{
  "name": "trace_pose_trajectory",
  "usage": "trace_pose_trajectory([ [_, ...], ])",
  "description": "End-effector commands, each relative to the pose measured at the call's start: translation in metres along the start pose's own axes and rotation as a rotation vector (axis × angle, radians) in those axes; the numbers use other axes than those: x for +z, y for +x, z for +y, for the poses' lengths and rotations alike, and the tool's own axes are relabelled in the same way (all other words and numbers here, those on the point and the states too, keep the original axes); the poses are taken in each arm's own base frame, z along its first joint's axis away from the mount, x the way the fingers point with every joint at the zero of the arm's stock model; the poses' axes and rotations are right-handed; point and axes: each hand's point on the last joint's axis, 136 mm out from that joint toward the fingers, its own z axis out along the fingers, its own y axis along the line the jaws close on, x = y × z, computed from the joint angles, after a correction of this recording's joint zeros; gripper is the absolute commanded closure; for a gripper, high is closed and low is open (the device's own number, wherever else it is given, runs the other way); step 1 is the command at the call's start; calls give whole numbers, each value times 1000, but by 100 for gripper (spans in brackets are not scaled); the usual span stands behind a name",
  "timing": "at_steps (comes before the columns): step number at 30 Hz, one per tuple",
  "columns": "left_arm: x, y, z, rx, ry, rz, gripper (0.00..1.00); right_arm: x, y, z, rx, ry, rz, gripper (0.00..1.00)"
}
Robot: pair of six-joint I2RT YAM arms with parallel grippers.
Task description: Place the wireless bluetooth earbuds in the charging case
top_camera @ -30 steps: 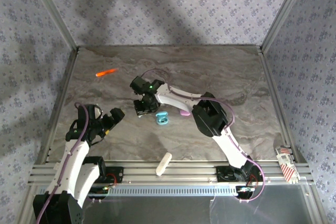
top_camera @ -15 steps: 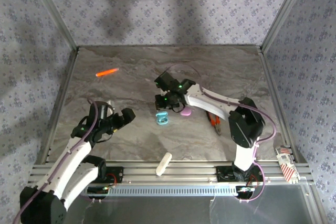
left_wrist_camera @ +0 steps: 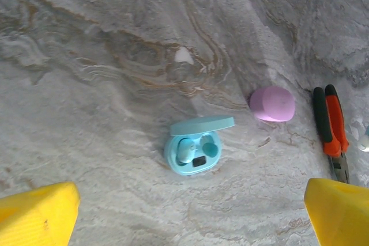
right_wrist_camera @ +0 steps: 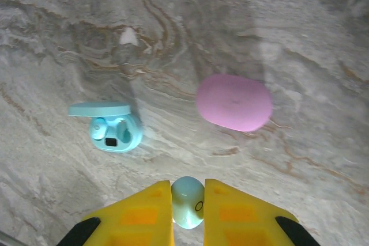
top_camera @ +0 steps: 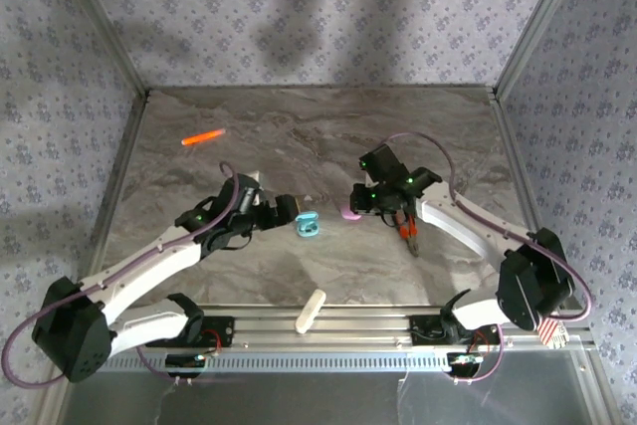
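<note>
Right fingers [right_wrist_camera: 138,217] pinch one earbud [right_wrist_camera: 187,201]: a glossy, pale teal, egg-shaped bead with a small dark ring mark, at bottom centre of the right wrist frame. On the marbled counter [right_wrist_camera: 300,38], the open teal case [right_wrist_camera: 112,131] lies left of centre and the closed pink case [right_wrist_camera: 233,102] lies right of it. Left fingers [left_wrist_camera: 34,211] are spread wide, holding nothing.

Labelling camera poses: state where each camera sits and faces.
Top external: above, behind the bases, looking down at the table; left gripper, right gripper and arms show.
Left wrist: faces down at the open teal case; spread yellow fingers show.
Right wrist: faces down; its fingers pinch a teal earbud.
Wrist views share the teal case and pink case.
</note>
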Motion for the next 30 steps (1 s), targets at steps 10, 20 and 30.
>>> trace_pose_trajectory([
  [10, 9, -17, 10, -78, -6, -40, 0, 18, 9, -10, -75, 126, 6, 84],
  [20, 1, -15, 51, -204, -5, -46, 0, 42, 3, 33, -307, 305, -13, 84],
  [30, -12, -13, 70, -249, -7, -73, 0, 69, 13, 69, -482, 423, 16, 84],
])
